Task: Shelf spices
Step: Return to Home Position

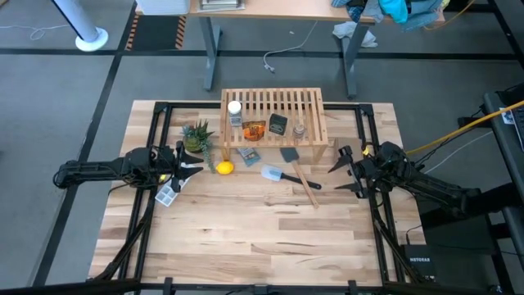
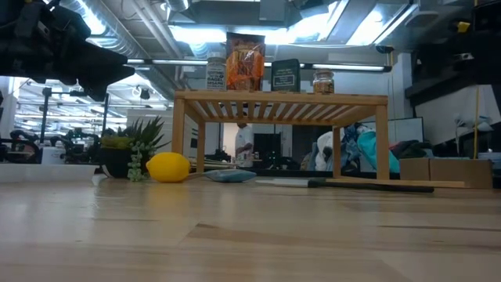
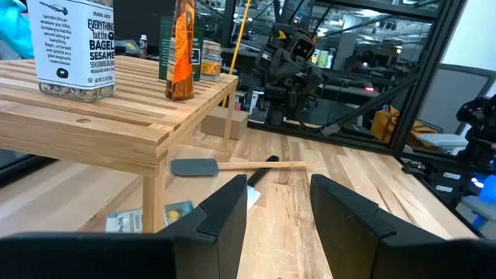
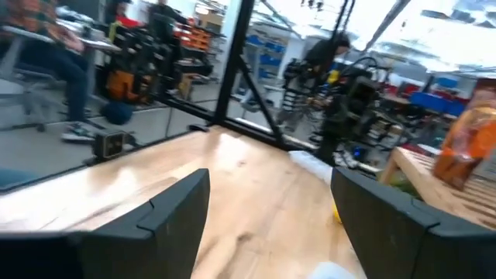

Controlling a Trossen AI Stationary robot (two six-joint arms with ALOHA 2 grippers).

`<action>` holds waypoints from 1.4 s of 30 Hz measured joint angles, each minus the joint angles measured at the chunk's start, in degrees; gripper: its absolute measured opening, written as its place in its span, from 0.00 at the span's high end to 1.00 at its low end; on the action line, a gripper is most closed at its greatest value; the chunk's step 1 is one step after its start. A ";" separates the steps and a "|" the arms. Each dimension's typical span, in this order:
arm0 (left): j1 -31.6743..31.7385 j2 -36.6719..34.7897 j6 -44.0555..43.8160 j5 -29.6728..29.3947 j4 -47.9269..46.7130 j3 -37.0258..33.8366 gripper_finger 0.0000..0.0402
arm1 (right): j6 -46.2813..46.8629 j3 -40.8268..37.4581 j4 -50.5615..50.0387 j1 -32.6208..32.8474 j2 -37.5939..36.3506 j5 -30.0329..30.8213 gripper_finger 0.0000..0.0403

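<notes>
Resting on the shelf (image 1: 278,99), four spices (image 1: 254,129), left gripper (image 1: 196,163) and right gripper (image 1: 336,174) fingers spread, empty

A: What do you see on the bench (image 1: 270,238)?

B: You have the wooden shelf (image 1: 288,100) at the far edge. Near its left leg are a small plant (image 1: 197,135) and a lemon (image 1: 224,168). Before it lie a grey-blue spatula (image 1: 274,174) and a wooden-handled spatula (image 1: 297,170).

A: And on the shelf?

B: You find four in one row on the slats: white-capped jar (image 1: 235,111), orange container (image 1: 254,129), black square can (image 1: 278,124), tiny glass jar (image 1: 300,129).
</notes>
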 joint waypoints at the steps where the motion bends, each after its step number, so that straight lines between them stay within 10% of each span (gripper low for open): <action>1: 0.00 0.00 0.00 0.00 0.00 0.00 0.66 | -0.33 0.01 0.05 0.00 0.00 0.78 0.31; 17: 0.00 0.00 -0.01 -0.02 0.00 -0.02 0.66 | 1.58 1.14 -1.25 1.10 -0.01 28.39 0.31; 32: 0.00 0.00 -0.02 -0.02 0.00 -0.02 0.66 | 1.57 1.33 -0.90 18.53 -0.10 52.97 0.31; 42: 0.00 0.00 -0.02 -0.03 0.00 -0.02 0.66 | 1.57 0.85 -0.99 20.70 -0.11 52.14 0.31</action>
